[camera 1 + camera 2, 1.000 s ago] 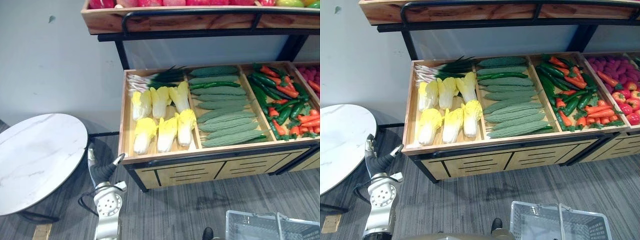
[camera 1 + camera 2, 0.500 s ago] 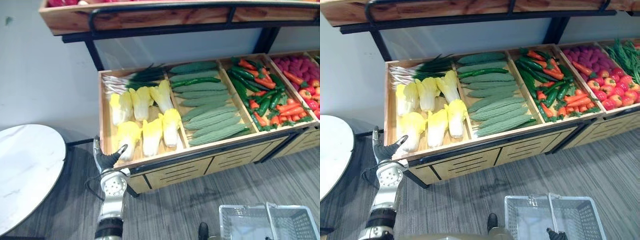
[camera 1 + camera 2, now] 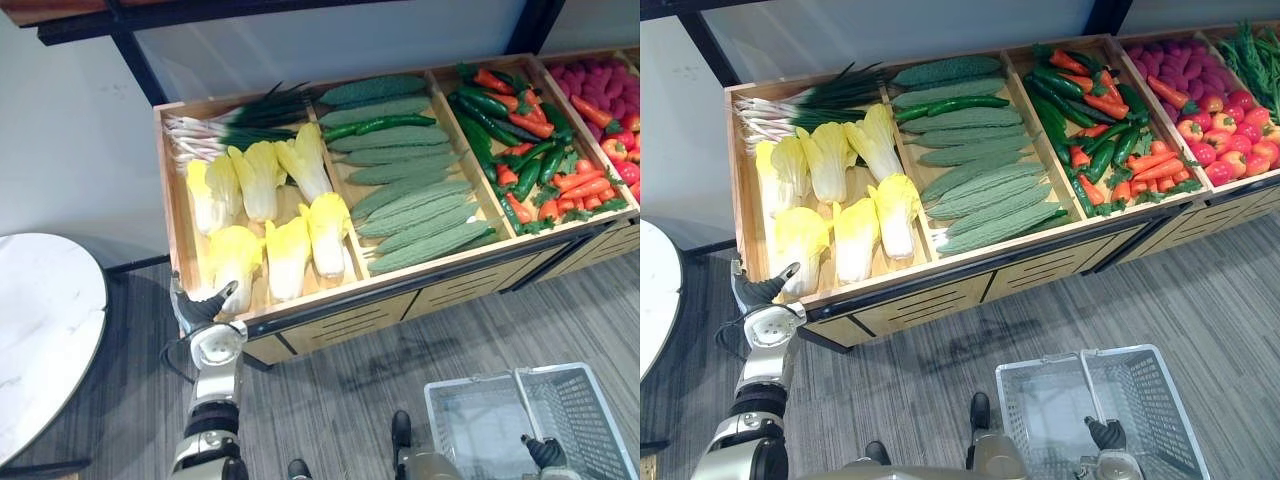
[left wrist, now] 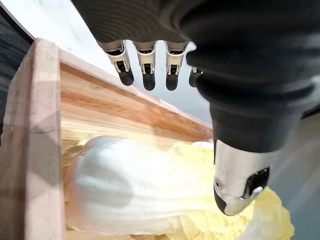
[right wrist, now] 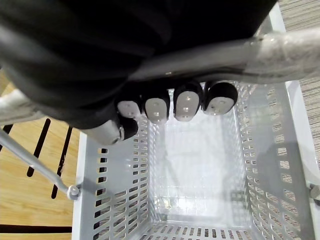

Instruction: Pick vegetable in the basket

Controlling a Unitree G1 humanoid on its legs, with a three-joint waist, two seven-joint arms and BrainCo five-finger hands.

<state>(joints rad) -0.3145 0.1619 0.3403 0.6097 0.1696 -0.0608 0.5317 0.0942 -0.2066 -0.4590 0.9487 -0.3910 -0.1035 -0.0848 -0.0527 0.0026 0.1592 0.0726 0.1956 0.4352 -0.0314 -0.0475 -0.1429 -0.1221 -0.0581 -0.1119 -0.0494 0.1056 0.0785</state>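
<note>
The left hand is held at the near corner of the wooden display crate. Its fingers are straight and set apart from the thumb, and nothing is held in them. A napa cabbage lies just beyond and below the fingertips, between them and the thumb, with no contact to be seen. The hand is judged to be spread this way so that the cabbage's pale stem end can be closed upon.

The right hand is kept low, with its fingers curled round the handle of the grey wire basket. The basket hangs mouth-up under those fingers, evidently ready for the vegetable. Nothing is in it yet.

The crate is divided into compartments. Six napa cabbages are laid in two rows in the one nearest the left fingers, with scallions across its back. Bitter gourds are stacked in the next, with darker cucumbers behind them. Green and red chillies and carrots fill the compartment beyond, well apart from either hand.
</note>
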